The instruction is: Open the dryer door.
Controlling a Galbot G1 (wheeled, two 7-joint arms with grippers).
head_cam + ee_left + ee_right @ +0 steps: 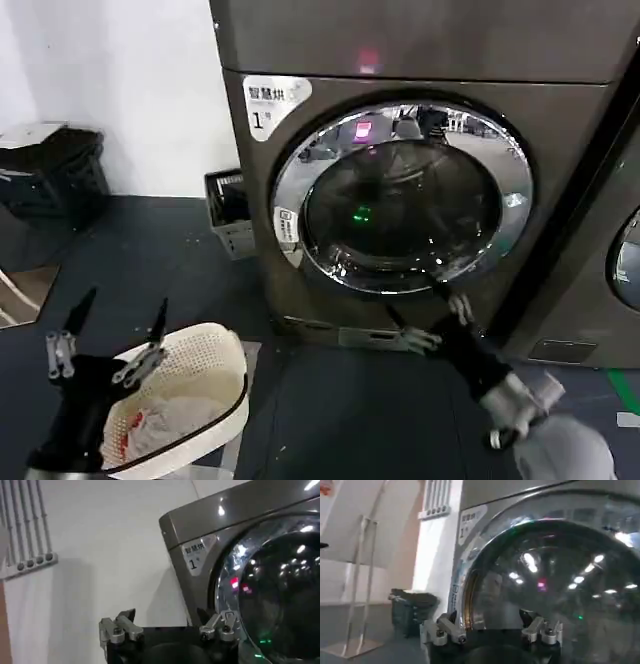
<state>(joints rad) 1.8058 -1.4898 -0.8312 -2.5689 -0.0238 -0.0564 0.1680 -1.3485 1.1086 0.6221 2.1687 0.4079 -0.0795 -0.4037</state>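
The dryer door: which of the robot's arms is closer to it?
The right. Its end effector sits open just below the dryer door, near the chrome rim's lower edge. The left end effector is open too, far off over the laundry basket.

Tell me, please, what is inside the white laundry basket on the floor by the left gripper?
The white laundry basket holds crumpled laundry, pale with a red patch. The left gripper, jaws open, hangs over its rim; anything beneath the cloth is covered.

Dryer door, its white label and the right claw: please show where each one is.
dryer door [400, 200], head view, dark glass centre.
white label [272, 103], head view, its middle.
right claw [432, 318], head view, between its fingertips.
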